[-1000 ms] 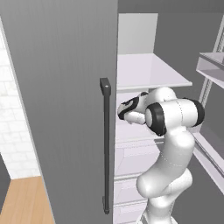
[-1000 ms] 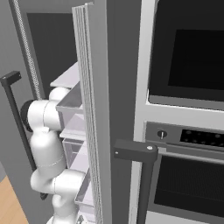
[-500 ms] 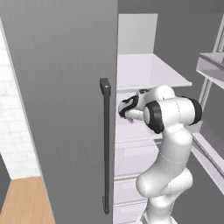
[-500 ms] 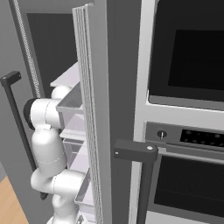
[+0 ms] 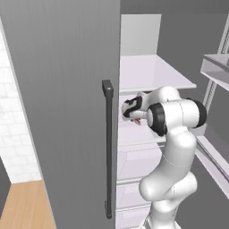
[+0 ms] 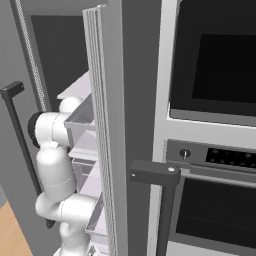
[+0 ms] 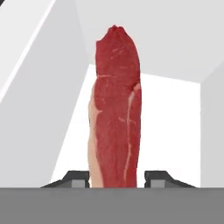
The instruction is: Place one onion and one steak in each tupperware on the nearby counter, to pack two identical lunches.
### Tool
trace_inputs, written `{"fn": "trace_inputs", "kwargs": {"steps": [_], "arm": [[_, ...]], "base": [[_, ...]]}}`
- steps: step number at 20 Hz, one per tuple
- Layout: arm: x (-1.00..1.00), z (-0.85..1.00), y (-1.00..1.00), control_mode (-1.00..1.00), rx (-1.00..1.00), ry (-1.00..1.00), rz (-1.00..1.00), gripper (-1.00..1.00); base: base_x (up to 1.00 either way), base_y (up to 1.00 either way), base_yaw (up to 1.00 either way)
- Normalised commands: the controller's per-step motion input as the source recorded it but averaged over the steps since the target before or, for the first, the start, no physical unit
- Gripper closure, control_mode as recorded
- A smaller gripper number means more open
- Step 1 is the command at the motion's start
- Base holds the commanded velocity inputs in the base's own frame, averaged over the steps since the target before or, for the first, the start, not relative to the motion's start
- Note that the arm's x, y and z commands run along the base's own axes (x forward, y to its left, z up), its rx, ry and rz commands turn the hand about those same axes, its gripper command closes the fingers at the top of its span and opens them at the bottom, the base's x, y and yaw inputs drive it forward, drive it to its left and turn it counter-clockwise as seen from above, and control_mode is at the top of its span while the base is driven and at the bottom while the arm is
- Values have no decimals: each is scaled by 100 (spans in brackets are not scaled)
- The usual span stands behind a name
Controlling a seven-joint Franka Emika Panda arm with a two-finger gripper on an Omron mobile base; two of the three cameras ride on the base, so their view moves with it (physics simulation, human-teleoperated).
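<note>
A long red steak (image 7: 116, 109) with a pale fat edge stands between my finger tips on a white fridge shelf (image 7: 175, 122). My gripper (image 7: 117, 177) is shut on the steak, with a finger tip (image 7: 78, 177) against each side. In the left base view the gripper (image 5: 128, 111) reaches left into the open fridge, just above a middle shelf, and a pink bit of the steak (image 5: 135, 120) shows under it. The onion, the tupperware and the counter are out of view.
The grey fridge door (image 5: 62, 112) with its dark vertical handle (image 5: 107, 152) stands open close on the left of the arm. White shelves (image 5: 152, 71) and drawers (image 5: 134, 163) lie above and below the hand. A wall oven (image 6: 215, 75) is to the right.
The finger tips have closed in on the steak. The hand has shifted slightly deeper into the fridge; the base has stayed put.
</note>
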Motion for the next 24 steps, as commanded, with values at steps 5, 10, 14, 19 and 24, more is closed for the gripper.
{"fn": "trace_inputs", "kwargs": {"steps": [5, 10, 14, 19, 24], "arm": [[-99, -51, -4, -100, 0, 0, 0, 100], [-100, -10, -5, -100, 1, 0, 0, 100], [-100, 9, 0, -100, 0, 1, -3, 100], [-100, 58, 0, -100, 0, 13, -3, 100], [-100, 83, 0, -100, 0, 16, -5, 100]], "base": [[0, 0, 0], [0, 0, 0], [0, 0, 0], [0, 0, 0], [0, 0, 0]]}}
